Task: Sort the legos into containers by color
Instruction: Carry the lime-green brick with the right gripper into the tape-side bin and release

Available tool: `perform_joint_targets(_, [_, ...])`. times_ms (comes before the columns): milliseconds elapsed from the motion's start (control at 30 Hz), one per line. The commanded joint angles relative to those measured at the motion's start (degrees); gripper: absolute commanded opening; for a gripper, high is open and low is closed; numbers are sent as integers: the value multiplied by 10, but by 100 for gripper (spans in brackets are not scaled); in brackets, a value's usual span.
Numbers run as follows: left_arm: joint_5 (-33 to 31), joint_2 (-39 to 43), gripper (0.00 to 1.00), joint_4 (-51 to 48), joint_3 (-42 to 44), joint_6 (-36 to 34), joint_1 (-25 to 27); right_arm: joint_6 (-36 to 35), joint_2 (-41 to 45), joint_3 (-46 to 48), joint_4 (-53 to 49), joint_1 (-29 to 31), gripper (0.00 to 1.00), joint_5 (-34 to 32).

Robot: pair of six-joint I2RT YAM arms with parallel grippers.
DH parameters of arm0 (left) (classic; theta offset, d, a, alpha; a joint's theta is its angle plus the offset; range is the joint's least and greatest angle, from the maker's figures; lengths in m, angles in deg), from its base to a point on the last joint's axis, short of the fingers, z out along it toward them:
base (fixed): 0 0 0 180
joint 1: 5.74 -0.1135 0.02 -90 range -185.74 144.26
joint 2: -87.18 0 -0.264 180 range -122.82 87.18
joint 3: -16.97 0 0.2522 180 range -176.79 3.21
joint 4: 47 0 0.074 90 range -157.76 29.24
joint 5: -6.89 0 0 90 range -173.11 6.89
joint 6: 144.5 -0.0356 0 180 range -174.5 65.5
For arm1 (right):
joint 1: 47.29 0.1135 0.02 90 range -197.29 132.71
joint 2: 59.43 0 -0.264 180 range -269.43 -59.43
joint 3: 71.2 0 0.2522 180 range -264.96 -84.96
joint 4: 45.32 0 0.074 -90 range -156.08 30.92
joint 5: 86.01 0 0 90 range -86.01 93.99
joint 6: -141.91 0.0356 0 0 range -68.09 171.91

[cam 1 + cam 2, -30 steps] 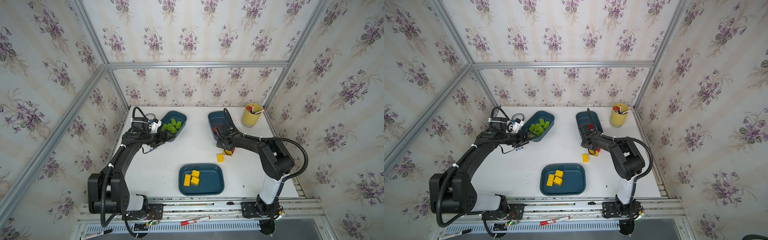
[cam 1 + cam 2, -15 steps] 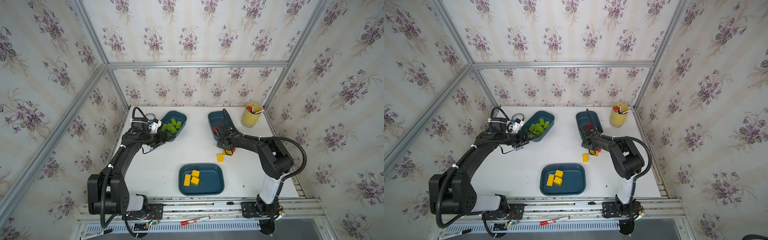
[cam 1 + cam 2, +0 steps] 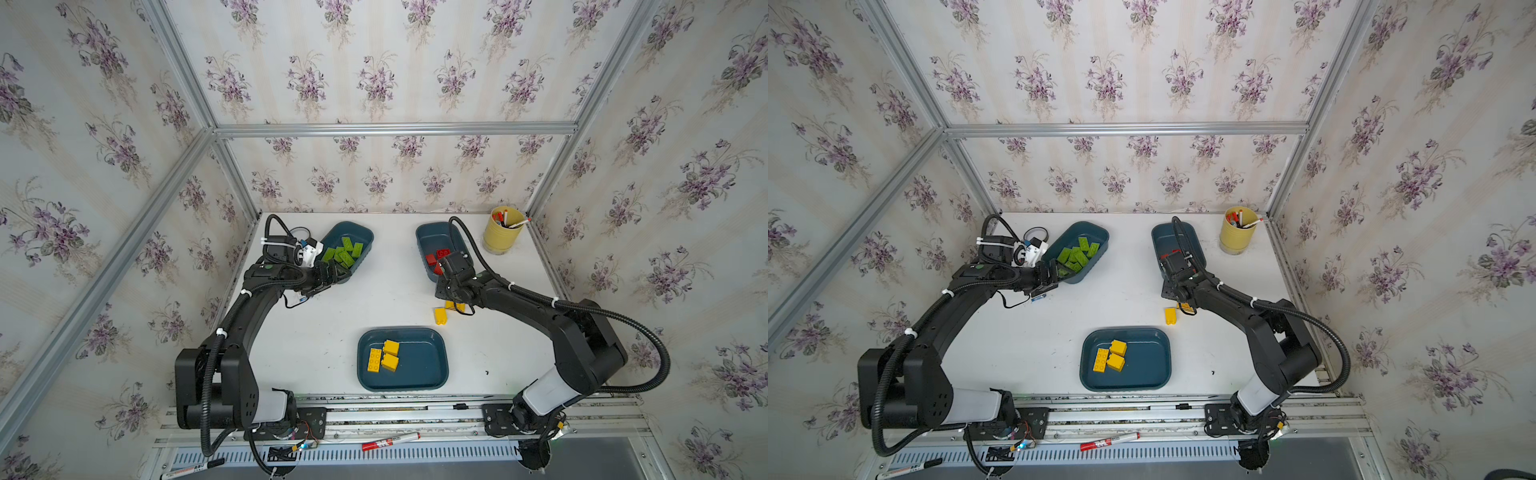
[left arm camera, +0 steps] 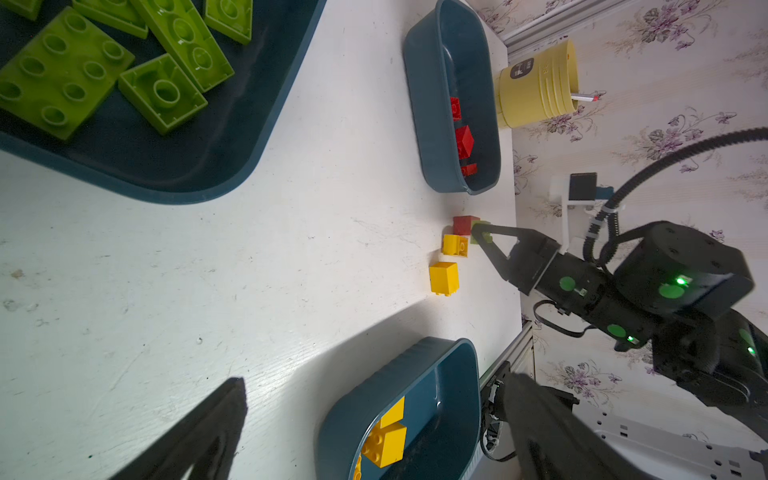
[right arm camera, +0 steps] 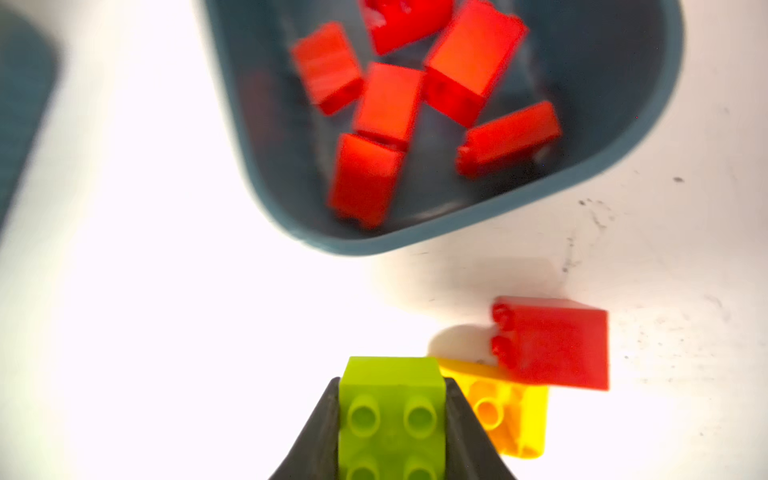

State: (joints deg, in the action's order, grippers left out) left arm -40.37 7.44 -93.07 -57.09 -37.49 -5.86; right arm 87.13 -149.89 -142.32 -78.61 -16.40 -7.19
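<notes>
Hovering at the green-filled tray [image 3: 345, 229] in a top view, left gripper [image 3: 333, 274] stands wide and empty; left wrist view: right gripper [image 4: 480, 235] low over table [image 4: 208, 270]; right wrist view: its jaws clamp a lime brick [image 5: 392, 399] just beside a loose red brick [image 5: 552, 345] and yellow brick [image 5: 519, 419], near the red-filled tray [image 5: 266, 166].

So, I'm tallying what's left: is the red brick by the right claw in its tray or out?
Out. The red brick lies on the white table, outside the red-brick tray, beside a yellow brick.
</notes>
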Motion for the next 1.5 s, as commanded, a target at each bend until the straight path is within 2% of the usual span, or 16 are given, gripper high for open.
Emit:
perform_joint_targets(0, [5, 3, 99, 5, -7, -12, -1, -77, 13, -19, 42, 41, 25, 27])
perform_joint_targets(167, [-10, 8, 99, -3, -12, -15, -4, -155, -25, -79, 126, 79, 25, 98])
perform_joint_targets(333, [-36, 21, 99, -13, -11, -19, -15, -160, -114, -152, 231, 83, 24, 213])
perform_joint_targets(500, [-74, 35, 99, -25, -8, -22, -23, -183, -217, -253, 277, 84, 24, 277])
perform_joint_targets(733, [-93, 44, 99, -37, -2, -32, -31, -196, -333, -388, 290, 84, 25, 294])
perform_joint_targets(1000, [-91, 43, 99, -38, 4, -37, -31, -220, -430, -506, 265, 83, 29, 265])
perform_joint_targets(1100, [-90, 43, 99, -39, 6, -39, -31, -225, -458, -538, 248, 83, 34, 263])
perform_joint_targets(1233, [-85, 42, 99, -39, 7, -40, -31, -235, -467, -559, 221, 81, 52, 259])
perform_joint_targets(1333, [-80, 42, 99, -39, 9, -41, -31, -251, -442, -547, 200, 76, 65, 265])
perform_joint_targets(1467, [-71, 42, 99, -39, 11, -42, -32, -260, -367, -471, 186, 61, 69, 286])
